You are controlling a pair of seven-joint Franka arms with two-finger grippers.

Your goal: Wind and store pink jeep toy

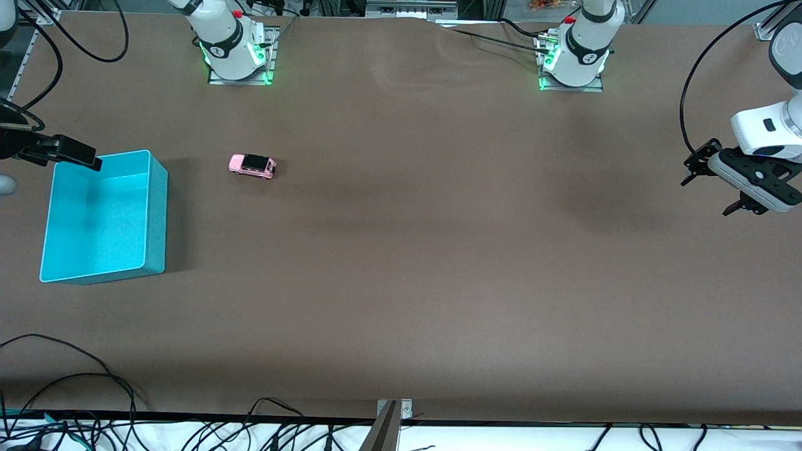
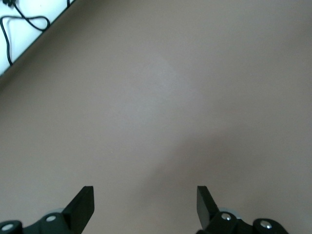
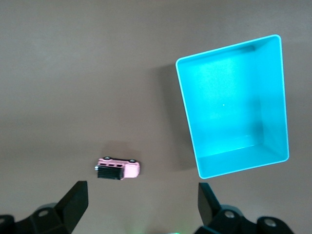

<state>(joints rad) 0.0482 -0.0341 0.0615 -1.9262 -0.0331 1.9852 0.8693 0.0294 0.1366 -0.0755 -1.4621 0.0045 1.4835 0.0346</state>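
The pink jeep toy (image 1: 252,166) stands on its wheels on the brown table, beside the turquoise bin (image 1: 94,219) and a little farther from the front camera than the bin's middle. The bin is empty. My right gripper (image 1: 59,151) hangs high over the bin's corner at the right arm's end of the table. In the right wrist view it (image 3: 141,196) is open and empty, with the jeep (image 3: 118,168) and the bin (image 3: 234,97) far below. My left gripper (image 1: 709,188) is open and empty over bare table at the left arm's end, as the left wrist view (image 2: 144,202) shows.
The two arm bases (image 1: 237,53) (image 1: 573,59) stand along the table's edge farthest from the front camera. Loose black cables (image 1: 75,401) and a metal bracket (image 1: 390,421) lie at the nearest edge. A cable (image 2: 24,22) lies off the table edge in the left wrist view.
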